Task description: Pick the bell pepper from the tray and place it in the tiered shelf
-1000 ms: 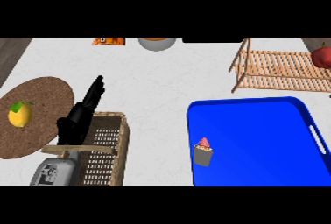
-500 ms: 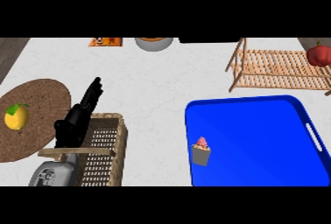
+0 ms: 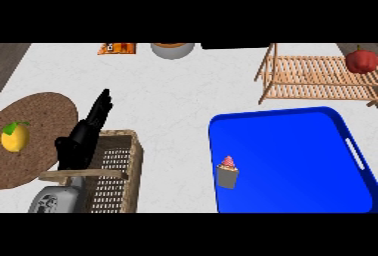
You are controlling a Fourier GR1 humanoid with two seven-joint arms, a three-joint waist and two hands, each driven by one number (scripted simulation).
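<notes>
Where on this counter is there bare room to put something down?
Bare counter lies between the basket and the blue tray, up to the bowl. Most of the tray is bare, apart from the cupcake. It is crowded around the left robot hand.

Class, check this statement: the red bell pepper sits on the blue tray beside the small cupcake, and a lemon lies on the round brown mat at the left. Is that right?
Not quite. In the head view the bell pepper is not on the blue tray; it is at the right end of the wooden tiered shelf. Only the cupcake is on the tray. The lemon does lie on the round brown mat at the left.
</notes>
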